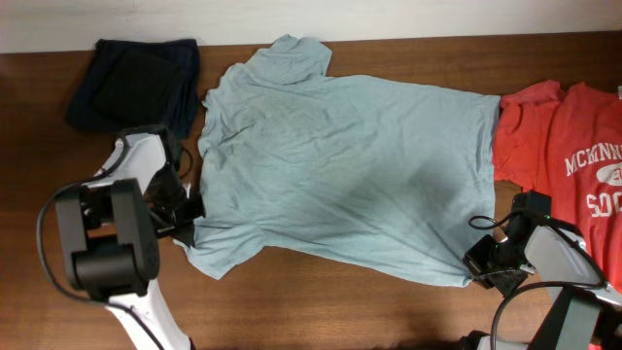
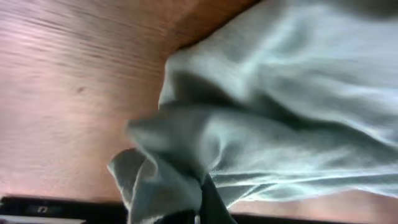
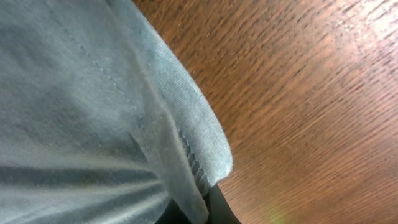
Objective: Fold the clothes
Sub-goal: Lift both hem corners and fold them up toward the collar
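Two pairs of fingers point(image 3: 219, 213) on T-shirt point(image 1: 340, 175)

1. Left arm point(image 1: 109, 243), by the collar end of the pale T-shirt point(image 1: 340, 165): black boxy motor housings with rounded corners, joined by glossy white shell links.
2. Thin black cable point(image 1: 41, 233) loops off the housing, on the side away from the T-shirt.
3. Left gripper point(image 1: 191, 216): matte black.
4. Right arm point(image 1: 562, 255), by the T-shirt's hem end: curved white shell, black joints, black wire point(image 1: 489, 225) curling beside it.
5. Right gripper point(image 1: 483, 261): black, angular; dark fingertips point(image 3: 214, 210) in the wrist view.
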